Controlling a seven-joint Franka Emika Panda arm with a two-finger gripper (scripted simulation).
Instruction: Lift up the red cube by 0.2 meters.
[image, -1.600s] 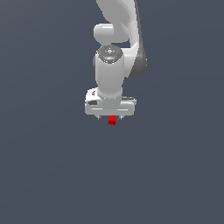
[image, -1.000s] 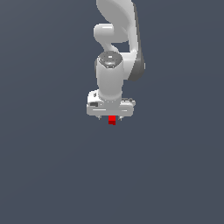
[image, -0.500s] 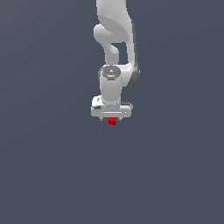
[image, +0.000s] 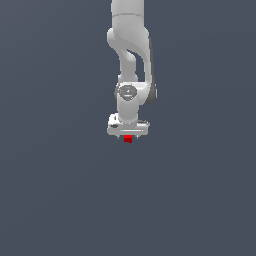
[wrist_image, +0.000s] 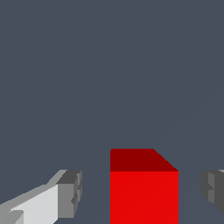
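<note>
The red cube (image: 128, 139) rests on the grey floor, showing just under the white hand in the exterior view. My gripper (image: 128, 135) hangs straight down over it. In the wrist view the red cube (wrist_image: 143, 188) stands between the two grey fingertips (wrist_image: 71, 192), with a gap of floor on either side. The gripper (wrist_image: 142, 192) is open around the cube and neither pad touches it. The cube sits closer to one finger than to the other.
A plain dark grey floor (image: 60, 190) spreads all around. The white arm (image: 129, 45) rises straight above the hand. Nothing else shows.
The arm has come down: the hand has sunk closer over the cube, hiding more of it. The cube has stayed where it was.
</note>
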